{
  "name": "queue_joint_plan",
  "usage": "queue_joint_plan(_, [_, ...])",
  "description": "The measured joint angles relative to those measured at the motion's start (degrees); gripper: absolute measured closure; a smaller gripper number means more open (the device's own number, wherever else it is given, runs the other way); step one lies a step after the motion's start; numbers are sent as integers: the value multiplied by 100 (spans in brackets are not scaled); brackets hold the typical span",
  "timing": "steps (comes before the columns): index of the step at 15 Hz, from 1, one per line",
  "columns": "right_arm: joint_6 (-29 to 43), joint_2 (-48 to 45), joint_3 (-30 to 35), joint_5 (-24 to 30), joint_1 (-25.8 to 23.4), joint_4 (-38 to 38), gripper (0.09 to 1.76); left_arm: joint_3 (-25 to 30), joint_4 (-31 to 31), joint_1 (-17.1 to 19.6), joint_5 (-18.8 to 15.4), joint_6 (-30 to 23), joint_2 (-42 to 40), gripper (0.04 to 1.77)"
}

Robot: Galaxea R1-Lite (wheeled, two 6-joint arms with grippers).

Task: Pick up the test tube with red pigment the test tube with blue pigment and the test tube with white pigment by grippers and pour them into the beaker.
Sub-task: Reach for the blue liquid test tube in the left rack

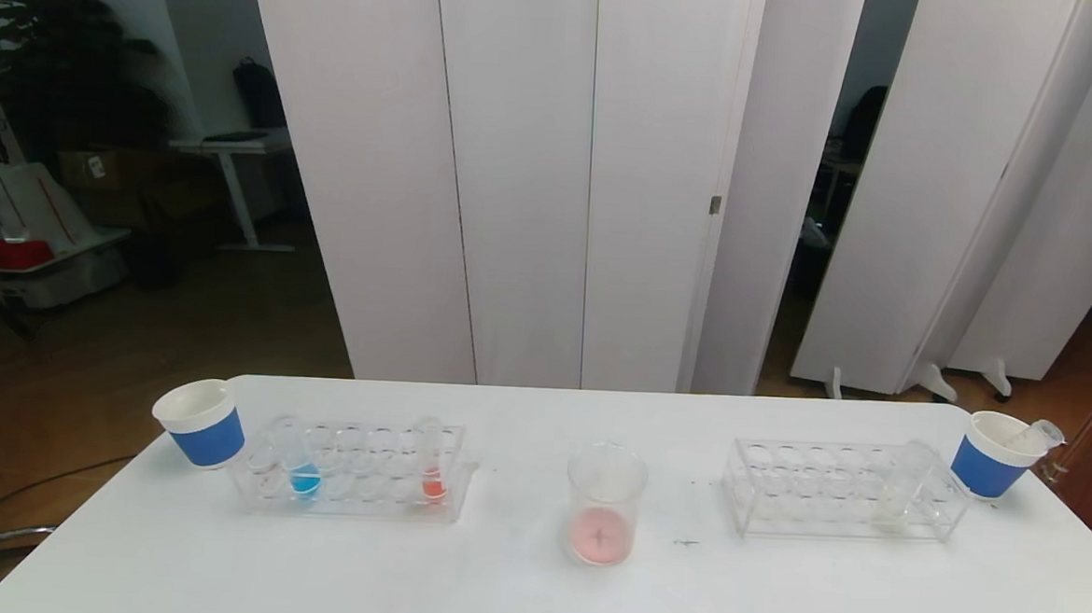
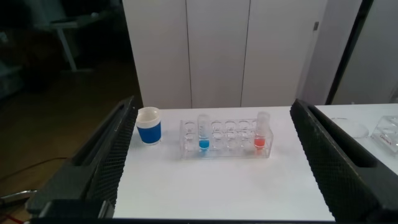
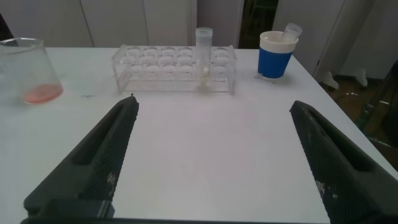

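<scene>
On the white surface (image 1: 512, 594), far left, a white paper cup with a blue band (image 1: 201, 421) stands beside a clear plastic rack (image 1: 350, 469). That rack holds the slim clear test tube with blue pigment (image 1: 302, 469) and a clear tube with orange-red pigment (image 1: 431, 473). My left hand (image 2: 211, 168) hangs wide open near them. At the centre stands the clear glass beaker (image 1: 603, 503), pink liquid inside. Right, a second clear rack (image 1: 843, 490) holds the test tube with white pigment (image 3: 203, 55); my right hand (image 3: 211, 168) gapes wide before it.
</scene>
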Motion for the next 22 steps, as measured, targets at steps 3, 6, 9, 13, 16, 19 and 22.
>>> queue_joint_plan(3, [0, 0, 0, 1, 0, -2, 10, -74, -691, 4, -1, -180, 756, 6])
queue_joint_plan(6, [0, 0, 0, 1, 0, -2, 10, -22, -1418, 2, -30, -230, 1556, 6])
queue_joint_plan(9, [0, 0, 0, 0, 0, 0, 10, 210, -2068, -27, -59, -278, 2313, 6])
queue_joint_plan(13, [0, 0, 0, 0, 0, 0, 10, 948, -3461, -38, -63, -366, 3294, 6])
queue_joint_plan(16, [0, 0, 0, 1, 0, -2, 10, 1395, -4168, -134, -67, -372, 3919, 6])
queue_joint_plan(19, [0, 0, 0, 0, 0, 0, 10, 1788, -4697, -261, -78, -372, 4415, 6])
queue_joint_plan(22, [0, 0, 0, 1, 2, -2, 10, 2133, -5046, -389, -80, -449, 4785, 6])
